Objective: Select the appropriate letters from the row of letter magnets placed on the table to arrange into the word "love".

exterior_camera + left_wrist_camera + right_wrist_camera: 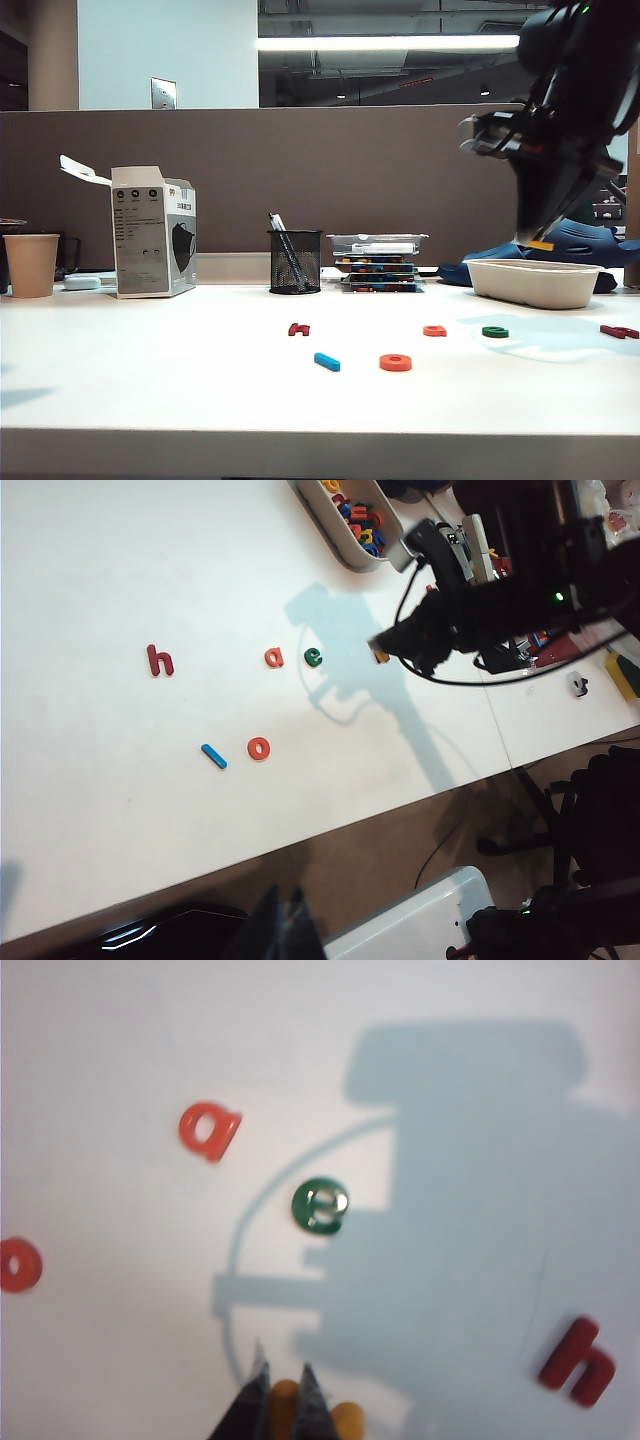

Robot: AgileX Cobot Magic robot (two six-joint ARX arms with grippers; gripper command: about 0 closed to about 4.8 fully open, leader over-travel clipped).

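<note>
Blue bar point(327, 361) and orange ring point(395, 362) lie foremost on the white surface point(150, 380); right claw point(283, 1392) pinches the yellow V point(345, 1418) aloft, upper right; left claw out of sight.

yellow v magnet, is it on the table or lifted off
Lifted off. The small flat yellow V-shaped plastic magnet is pinched in the right tool, hanging above the white table in the exterior view.

Bar letter point(327, 361) lies left of ring letter point(395, 362).
</note>
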